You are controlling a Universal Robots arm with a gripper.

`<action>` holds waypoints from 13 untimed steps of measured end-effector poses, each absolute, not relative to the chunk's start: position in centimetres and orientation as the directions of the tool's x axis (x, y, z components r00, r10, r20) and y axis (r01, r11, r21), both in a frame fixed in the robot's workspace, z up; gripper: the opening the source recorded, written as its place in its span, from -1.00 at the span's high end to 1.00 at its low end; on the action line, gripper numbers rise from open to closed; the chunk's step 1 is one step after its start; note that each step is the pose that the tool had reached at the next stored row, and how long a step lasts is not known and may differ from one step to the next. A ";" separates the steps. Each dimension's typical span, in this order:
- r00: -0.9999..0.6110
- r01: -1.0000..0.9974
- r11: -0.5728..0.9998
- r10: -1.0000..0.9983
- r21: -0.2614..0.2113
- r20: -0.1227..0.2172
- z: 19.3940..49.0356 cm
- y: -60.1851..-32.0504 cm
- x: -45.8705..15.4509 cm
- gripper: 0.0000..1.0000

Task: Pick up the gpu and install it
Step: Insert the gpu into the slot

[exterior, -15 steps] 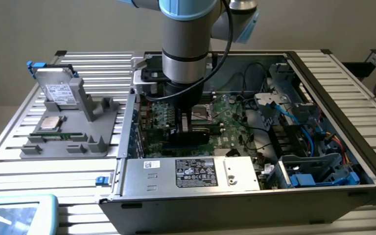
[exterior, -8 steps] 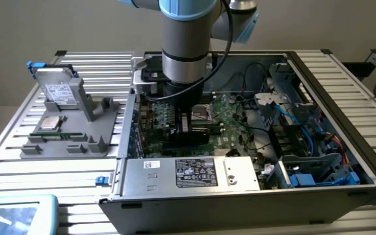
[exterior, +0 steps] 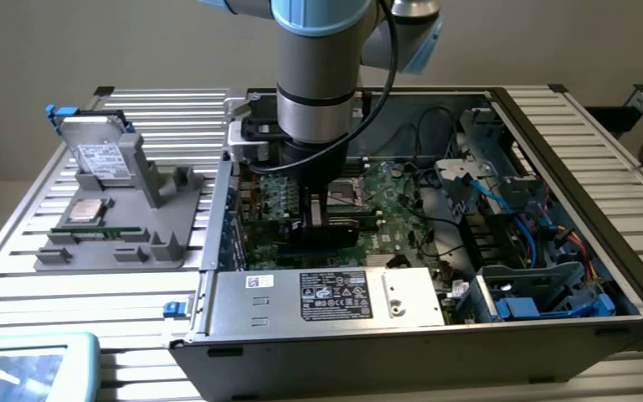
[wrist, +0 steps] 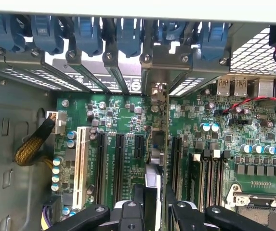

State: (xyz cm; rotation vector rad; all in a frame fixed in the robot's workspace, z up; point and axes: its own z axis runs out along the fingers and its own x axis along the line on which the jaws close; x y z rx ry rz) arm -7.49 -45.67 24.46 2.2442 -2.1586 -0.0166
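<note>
The open computer case (exterior: 589, 172) lies on the slatted table with its green motherboard (exterior: 394, 197) facing up. My gripper (exterior: 324, 213) reaches down into the case over the expansion slots. It is shut on the gpu (exterior: 319, 239), a dark flat card held on edge just above the board. In the wrist view the gpu (wrist: 158, 154) appears edge-on between my black fingers (wrist: 138, 204). It runs toward the rear bracket openings (wrist: 159, 72) and is lined up along the black slots (wrist: 120, 161). Whether it sits in a slot I cannot tell.
A grey parts holder (exterior: 131, 243) on the exterior view's left carries a silver hard drive (exterior: 104, 157), a processor (exterior: 84, 211) and a memory stick (exterior: 100, 234). The power supply (exterior: 333, 295) fills the case front, and blue cables (exterior: 522, 209) and drive bays lie on the exterior view's right. The CPU socket (wrist: 260, 204) lies beside the slots.
</note>
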 end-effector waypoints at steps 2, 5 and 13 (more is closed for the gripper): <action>0.039 -0.999 -0.039 -0.999 0.027 0.012 24.5 -45.7 -7.5 0.46; 0.040 -0.999 -0.039 -0.999 0.028 0.012 24.4 -45.7 -7.5 0.46; 0.040 -0.999 -0.040 -0.999 0.027 0.011 24.3 -45.7 -7.6 0.46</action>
